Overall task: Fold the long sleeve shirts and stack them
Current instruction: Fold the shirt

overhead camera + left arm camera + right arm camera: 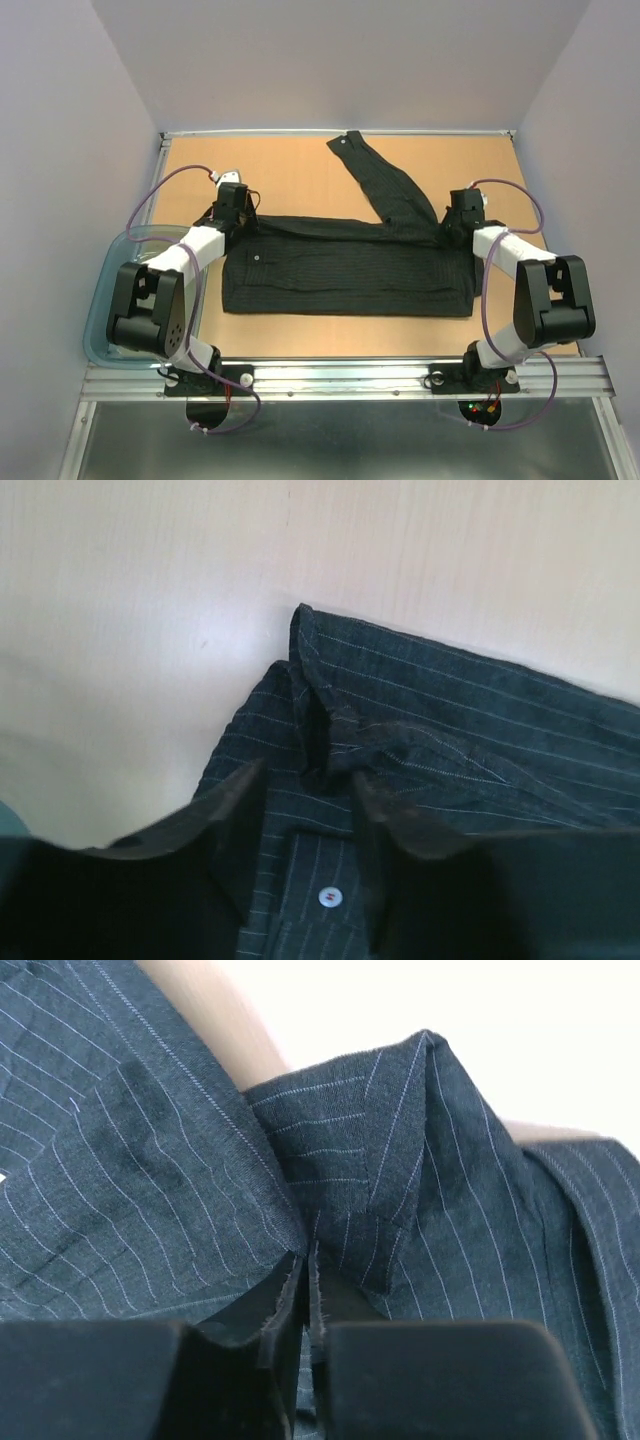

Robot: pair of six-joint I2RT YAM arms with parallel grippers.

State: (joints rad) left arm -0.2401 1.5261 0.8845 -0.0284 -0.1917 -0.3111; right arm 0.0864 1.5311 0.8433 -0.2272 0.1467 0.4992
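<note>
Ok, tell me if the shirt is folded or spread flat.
Partly folded: the shirt lies as a wide band, its far edge doubled over, one sleeve stretched out unfolded.

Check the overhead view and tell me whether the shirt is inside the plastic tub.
No, the black shirt lies spread on the wooden table, outside the tub at the left.

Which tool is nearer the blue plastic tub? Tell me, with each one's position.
Left. The left tool is at the far-left corner of the shirt, just beyond the far rim of the tub. The right tool pinches the far-right corner, the whole garment's width away.
</note>
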